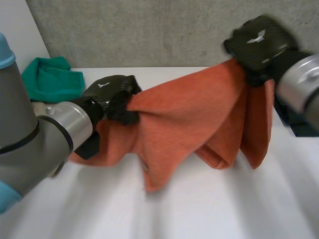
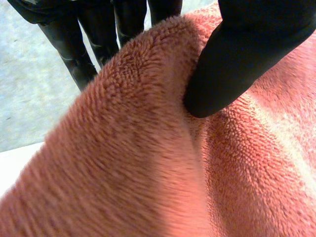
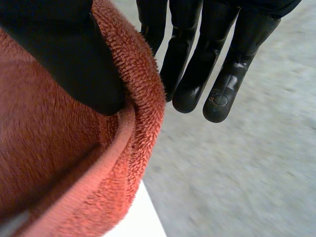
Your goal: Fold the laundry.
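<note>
I am counting one fluffy orange terry towel (image 1: 199, 114), one crumpled green cloth (image 1: 50, 77), one white table (image 1: 199, 209), and two black hands of mine: my left hand (image 1: 112, 92) and my right hand (image 1: 259, 42).

The left robot hand (image 1: 112, 92) ends a grey forearm (image 1: 55, 132) that reaches in low. It pinches an edge of the orange towel (image 1: 194, 114) between thumb (image 2: 232, 64) and straight fingers (image 2: 74, 44). The right robot hand (image 1: 259, 42) is held higher, its thumb (image 3: 74, 54) pinching the towel's hem against its straight fingers (image 3: 197, 64).
</note>
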